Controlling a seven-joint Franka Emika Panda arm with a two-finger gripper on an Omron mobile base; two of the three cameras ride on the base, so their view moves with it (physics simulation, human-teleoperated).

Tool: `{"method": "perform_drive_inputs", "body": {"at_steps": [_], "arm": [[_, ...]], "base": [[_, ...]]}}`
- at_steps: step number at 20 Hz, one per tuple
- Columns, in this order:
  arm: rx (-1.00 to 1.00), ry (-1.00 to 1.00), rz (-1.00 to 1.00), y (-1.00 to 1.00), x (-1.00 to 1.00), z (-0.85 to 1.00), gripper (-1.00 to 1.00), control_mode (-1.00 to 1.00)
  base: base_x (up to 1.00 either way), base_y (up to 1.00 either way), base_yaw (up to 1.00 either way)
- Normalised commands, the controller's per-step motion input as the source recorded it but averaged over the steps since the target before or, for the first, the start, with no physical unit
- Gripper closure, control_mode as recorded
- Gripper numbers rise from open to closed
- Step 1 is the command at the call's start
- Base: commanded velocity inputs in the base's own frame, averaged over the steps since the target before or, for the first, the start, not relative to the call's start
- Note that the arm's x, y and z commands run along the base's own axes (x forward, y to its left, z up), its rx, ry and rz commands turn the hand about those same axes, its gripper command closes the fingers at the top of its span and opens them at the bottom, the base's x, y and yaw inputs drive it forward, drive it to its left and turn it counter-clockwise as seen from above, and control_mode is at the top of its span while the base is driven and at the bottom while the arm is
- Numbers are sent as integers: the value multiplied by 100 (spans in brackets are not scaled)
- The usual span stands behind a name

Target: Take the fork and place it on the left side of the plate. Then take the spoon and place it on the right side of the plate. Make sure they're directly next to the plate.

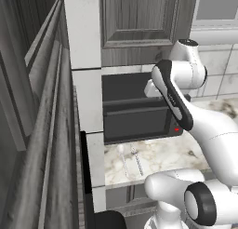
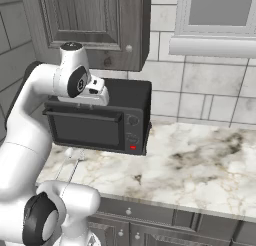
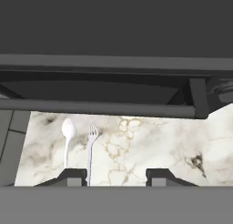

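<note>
Bench (image 2: 200, 160): marbled white stone top with brown veining, dark grey cabinet fronts below with small round knobs.

Spoon (image 3: 68, 141): slim pale metal utensil, lying flat on the bench in front of the oven, bowl toward the oven. In the left base view (image 1: 122, 159) it sits on the left of the pair.

Fork (image 3: 91, 148): slim pale metal utensil, lying flat just beside the spoon and roughly parallel to it, prongs toward the oven; the two lie apart, not touching. Also seen in the left base view (image 1: 136, 160).

Toaster oven (image 2: 100, 122): black countertop unit with a glass door, a horizontal bar handle, round dials on the right panel and a small red light at its lower right. No readable lettering on it.

End effector (image 3: 116, 176): raised above the bench in front of the oven door, well above the cutlery; jaws stand partly apart, with nothing between them.

Wall cabinet (image 2: 95, 25): dark wood-grain panelled door above the oven.

Wall tiles (image 2: 200, 90): pale grey, beneath a window sill.
</note>
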Motion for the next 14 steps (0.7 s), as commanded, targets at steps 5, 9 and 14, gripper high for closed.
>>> {"method": "perform_drive_inputs", "body": {"at_steps": [5, 9, 14], "arm": [[0, 0, 0, 0, 0, -11, -100, -100], [0, 0, 0, 4, -11, -26, -100, -100], [0, 0, 0, 7, -14, -33, -100, -100]], "base": [[0, 0, 0], [0, 0, 0], [0, 0, 0]]}}
